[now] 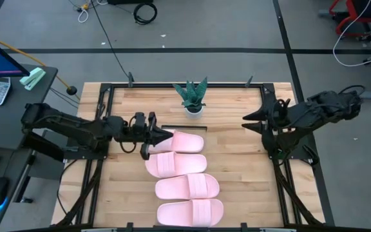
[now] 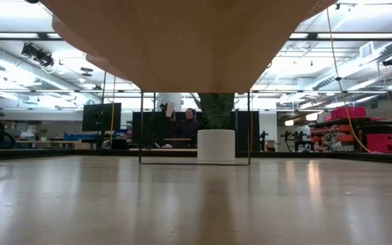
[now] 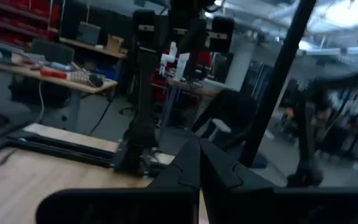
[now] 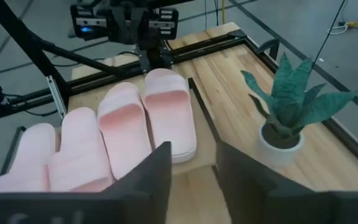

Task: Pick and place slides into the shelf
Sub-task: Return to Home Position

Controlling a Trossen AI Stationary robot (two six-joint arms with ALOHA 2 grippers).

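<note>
Four pale pink slides lie sole-down, side by side in a row from far to near: the farthest [image 1: 187, 142] [image 4: 169, 115], then [image 1: 176, 164], [image 1: 187, 187] and the nearest [image 1: 190, 211]. They sit on the pale wood shelf, whose underside [image 2: 182, 41] fills the top of the low view and whose dark far edge [image 1: 182, 127] shows beside the farthest slide. My left gripper [image 1: 170, 136] [image 4: 152, 62] is shut, pointing toward the table's right, its tip over the farthest slide's strap. My right gripper [image 1: 245, 122] [image 4: 194, 162] is open and waits over the table's right side. My left gripper's shut fingertips [image 4: 153, 67] come level from the table's left and stand over the strap of the farthest slide. I cannot tell whether they touch it. That slide lies flat in the row.
A potted plant [image 1: 192, 96] [image 4: 284, 106] in a white pot stands at the table's far middle, just beyond the shelf. A black metal frame [image 1: 108, 90] runs round the tabletop. Bare butcher-block wood [image 1: 237, 174] lies to the right of the slides. A person [image 2: 188, 126] shows far behind.
</note>
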